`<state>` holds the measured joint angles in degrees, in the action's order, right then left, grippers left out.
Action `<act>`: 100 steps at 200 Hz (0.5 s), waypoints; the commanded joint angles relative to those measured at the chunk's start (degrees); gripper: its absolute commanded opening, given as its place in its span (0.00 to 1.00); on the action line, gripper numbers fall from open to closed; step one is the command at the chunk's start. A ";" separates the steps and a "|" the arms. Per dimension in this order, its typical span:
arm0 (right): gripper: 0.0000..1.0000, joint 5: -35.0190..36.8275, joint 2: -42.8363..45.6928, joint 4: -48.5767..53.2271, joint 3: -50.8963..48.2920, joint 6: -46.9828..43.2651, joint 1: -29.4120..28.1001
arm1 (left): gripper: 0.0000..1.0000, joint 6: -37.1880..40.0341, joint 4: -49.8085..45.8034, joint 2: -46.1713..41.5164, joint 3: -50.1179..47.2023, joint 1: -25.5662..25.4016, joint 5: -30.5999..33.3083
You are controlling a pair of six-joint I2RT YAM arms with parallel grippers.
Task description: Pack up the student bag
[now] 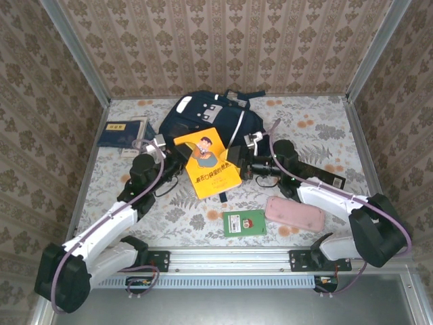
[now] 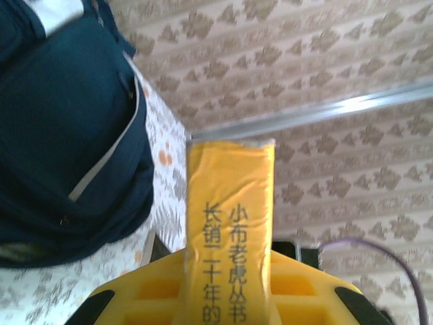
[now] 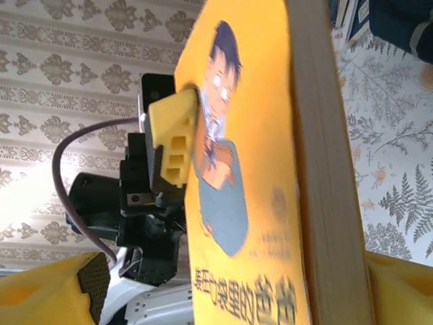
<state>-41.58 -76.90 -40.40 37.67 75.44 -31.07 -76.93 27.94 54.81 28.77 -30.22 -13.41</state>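
Above the middle of the desk [image 1: 318, 118], the left end effector [image 1: 172, 145] clamps the yellow book [image 1: 208, 162] by its left edge, while the right end effector [image 1: 240, 154] stands wide open about the right edge, gripping nothing. The student bag [image 1: 203, 112] lies just beyond, far centre. The step in hand appears to be loading this book; the next move likely calls for steering it edge-first into the bag's mouth.

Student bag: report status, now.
Left tool shut on yellow book, held up. Right tool open astride it. Student bag behind, book not yet in. No blocker seen.
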 commanded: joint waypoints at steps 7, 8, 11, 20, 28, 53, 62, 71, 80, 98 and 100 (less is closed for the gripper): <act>0.92 9.30 2.03 -10.42 -6.55 7.96 -0.40 | 0.00 -4.73 10.24 -0.14 0.64 -1.42 14.90; 0.93 10.13 2.51 -10.12 -6.99 7.92 -0.37 | 0.00 -4.81 10.44 -0.05 0.70 -1.42 15.03; 0.93 11.52 3.31 -9.47 -7.61 7.84 -0.39 | 0.00 -5.31 10.98 0.18 0.75 -1.38 15.74; 0.95 16.03 6.28 -6.22 -9.70 7.66 -0.56 | 0.00 -6.08 12.52 1.09 1.37 -1.50 17.18; 0.97 20.14 9.44 -3.61 -11.32 7.58 -0.89 | 0.00 -6.31 13.39 1.99 2.24 -1.51 17.78; 1.00 27.98 17.77 2.73 -13.04 7.04 -1.89 | 0.00 -6.13 14.30 4.02 4.70 -1.97 19.32; 1.00 29.27 19.64 3.46 -12.99 7.07 -2.19 | 0.00 -6.32 15.07 4.84 5.26 -2.21 19.91; 1.00 29.82 20.58 3.74 -12.79 7.49 -2.33 | 0.00 -6.30 16.43 5.81 5.63 -2.47 20.28; 1.00 30.42 20.89 3.84 -12.62 8.34 -2.56 | 0.00 -6.72 17.59 6.78 5.93 -2.73 20.51; 1.00 32.34 20.59 3.47 -13.01 10.50 -3.40 | 0.00 -7.14 18.89 8.74 6.86 -3.34 20.84; 1.00 32.57 20.51 3.33 -13.05 10.67 -3.50 | 0.00 -7.20 18.97 8.91 6.94 -3.42 20.89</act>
<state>-15.53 -55.99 -39.00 24.69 82.41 -33.34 -81.54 37.36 62.50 31.73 -32.64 5.06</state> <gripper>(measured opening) 0.995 0.166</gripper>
